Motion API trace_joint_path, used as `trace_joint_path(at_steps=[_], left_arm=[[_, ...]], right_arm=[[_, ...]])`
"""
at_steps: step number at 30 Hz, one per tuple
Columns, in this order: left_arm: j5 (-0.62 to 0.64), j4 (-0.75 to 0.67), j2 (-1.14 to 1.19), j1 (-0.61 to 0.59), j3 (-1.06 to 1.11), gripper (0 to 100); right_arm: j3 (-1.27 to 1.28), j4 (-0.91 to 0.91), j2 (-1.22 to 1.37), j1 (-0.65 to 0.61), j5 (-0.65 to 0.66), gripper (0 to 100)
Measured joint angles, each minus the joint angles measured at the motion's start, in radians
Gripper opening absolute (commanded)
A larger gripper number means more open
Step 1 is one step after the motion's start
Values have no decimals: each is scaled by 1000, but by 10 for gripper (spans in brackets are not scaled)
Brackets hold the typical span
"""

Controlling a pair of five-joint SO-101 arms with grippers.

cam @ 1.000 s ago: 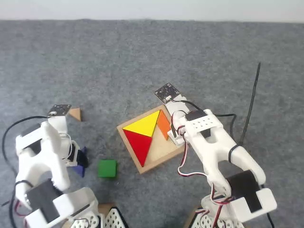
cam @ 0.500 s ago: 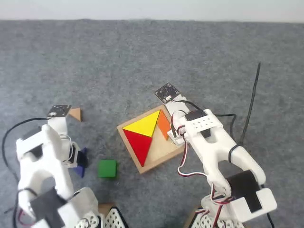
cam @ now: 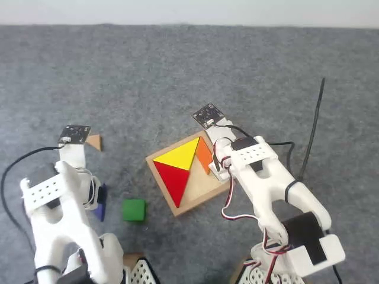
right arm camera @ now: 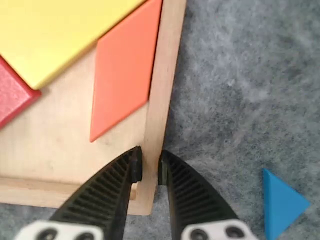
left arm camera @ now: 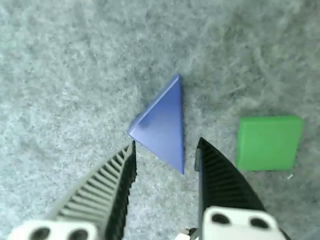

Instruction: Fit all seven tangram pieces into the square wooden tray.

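The square wooden tray (cam: 201, 190) holds a yellow triangle (cam: 177, 155), a red triangle (cam: 173, 179) and an orange parallelogram (cam: 204, 155). My right gripper (right arm camera: 149, 167) is shut on the tray's rim (right arm camera: 165, 90) at its right side, one finger inside and one outside. A dark blue triangle (left arm camera: 162, 125) lies on the grey mat. My left gripper (left arm camera: 165, 152) hangs over it, open, with a finger on either side of the triangle's near tip. Next to it lies a green square (left arm camera: 269, 142). A light blue triangle (right arm camera: 282, 205) rests on the mat beside the tray.
A small tan triangle (cam: 93, 141) lies on the mat at the left, beyond the left arm. A thin black rod (cam: 314, 127) stands at the right. The grey mat (cam: 148, 77) stretches bare to the far side.
The left arm's body has swung toward the near edge and lifted, while its gripper has stayed over the dark blue triangle. The right arm and tray have not moved.
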Motion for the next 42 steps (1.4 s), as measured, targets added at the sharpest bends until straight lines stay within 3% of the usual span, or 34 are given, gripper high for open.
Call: trace_joint_path(at_steps=[15,23,42], left_arm=[[6,-181,87,0,117,185],[6,-170,321,-2,-25,182],[6,-155,342,18,-29,66]], right_arm=[[0,0,0,0,0,7],[0,0,0,0,0,7],[0,0,0,-2,0,7]])
